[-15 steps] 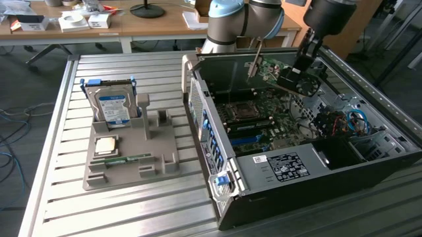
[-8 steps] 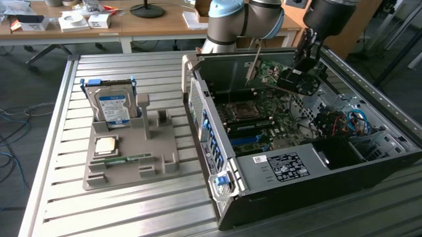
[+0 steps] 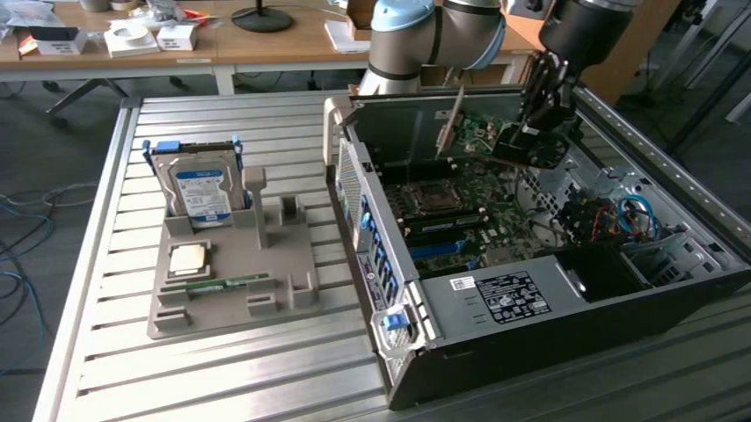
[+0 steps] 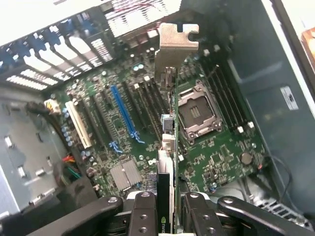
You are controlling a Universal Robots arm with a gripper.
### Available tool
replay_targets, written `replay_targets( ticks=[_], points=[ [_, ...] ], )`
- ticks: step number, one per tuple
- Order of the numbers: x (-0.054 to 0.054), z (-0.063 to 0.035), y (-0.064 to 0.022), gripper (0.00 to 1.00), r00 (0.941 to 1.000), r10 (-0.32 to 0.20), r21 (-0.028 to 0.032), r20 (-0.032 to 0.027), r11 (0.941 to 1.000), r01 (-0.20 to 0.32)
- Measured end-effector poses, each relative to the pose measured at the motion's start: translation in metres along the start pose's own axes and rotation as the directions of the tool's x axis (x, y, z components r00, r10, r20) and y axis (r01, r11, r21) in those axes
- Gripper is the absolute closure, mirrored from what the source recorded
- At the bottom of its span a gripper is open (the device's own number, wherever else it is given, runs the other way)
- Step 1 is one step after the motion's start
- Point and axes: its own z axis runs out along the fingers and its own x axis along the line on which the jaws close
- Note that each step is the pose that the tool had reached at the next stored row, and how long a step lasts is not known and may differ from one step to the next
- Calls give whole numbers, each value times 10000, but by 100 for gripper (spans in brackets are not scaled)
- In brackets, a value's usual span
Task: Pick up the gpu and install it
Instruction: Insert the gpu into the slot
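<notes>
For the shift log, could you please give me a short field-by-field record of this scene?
gripper: shut on the gpu, which is seen edge-on between the fingers
gpu position: inside the open computer case, held above the motherboard, apparently not yet seated
blue slot: empty, to one side of the card
hard drive: upright in the grey holder, on the exterior view's left
memory stick: lying in the same holder
</notes>
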Motion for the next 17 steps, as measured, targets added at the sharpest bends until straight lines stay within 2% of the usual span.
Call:
replay_targets(
  ticks=[5,9,12,17],
  points=[
    [0,10,-1,74,9960,-895,-12,-74,9960,895],
    [0,18,-1,74,9868,-1616,-26,-132,9869,1616],
    [0,24,-2,74,9766,-2145,-39,-174,9767,2145],
    [0,34,-3,74,9528,-3026,-68,-245,9531,3025]
  ],
)
